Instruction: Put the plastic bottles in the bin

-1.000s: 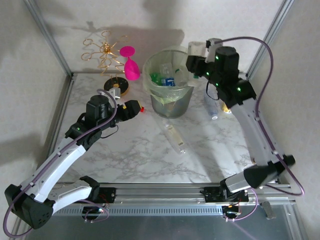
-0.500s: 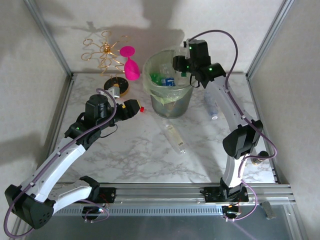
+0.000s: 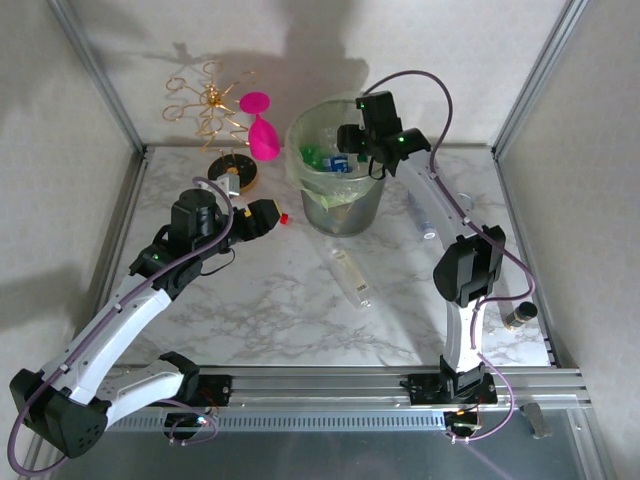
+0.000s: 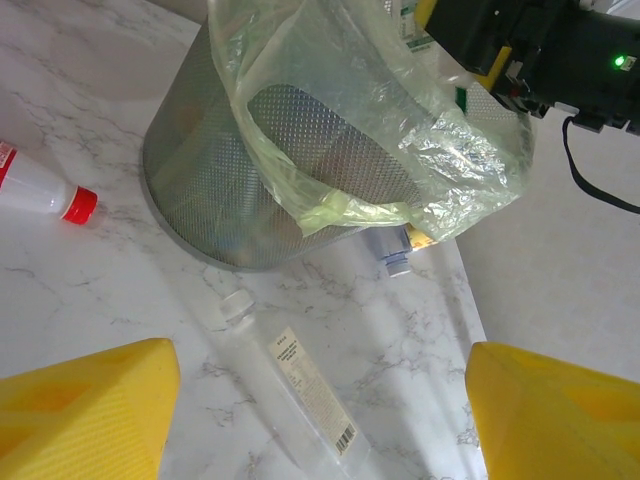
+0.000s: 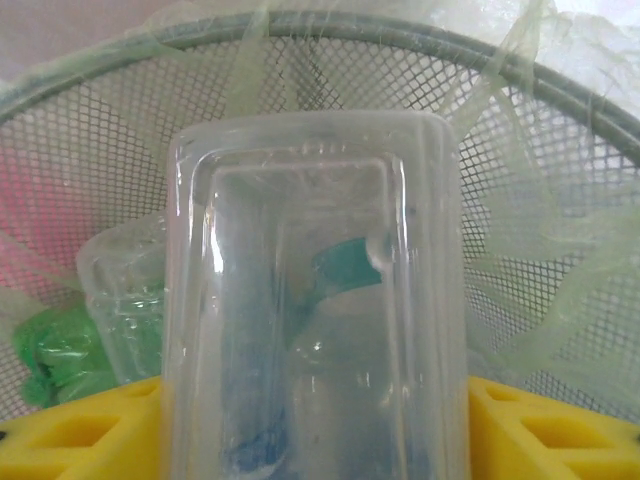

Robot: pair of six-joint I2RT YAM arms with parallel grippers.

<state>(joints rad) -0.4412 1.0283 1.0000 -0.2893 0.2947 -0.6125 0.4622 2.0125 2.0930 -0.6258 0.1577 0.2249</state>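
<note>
We see the right gripper poised over the bin, which stands at the middle of the bench's far edge and is lined with a pale green bag. In its wrist view a clear square bottle sits between the yellow fingers, with the bin's mesh wall behind it. The jaws are partly open around it, and we cannot tell whether they press on it or stand just clear. Inside the bin lie several bottles, green ones and blue-labelled ones. The left gripper hovers over the bench to the left of the bin, its jaws wide apart and holding nothing. Just beside its tip a red-capped bottle lies on the bench. A labelled bottle, clear and slim, lies on its side near the middle of the bench, on the near side of the bin and apart from it. A right-hand bottle lies between the bin and the right edge. A pink goblet stands at the far edge, left of the bin.
</note>
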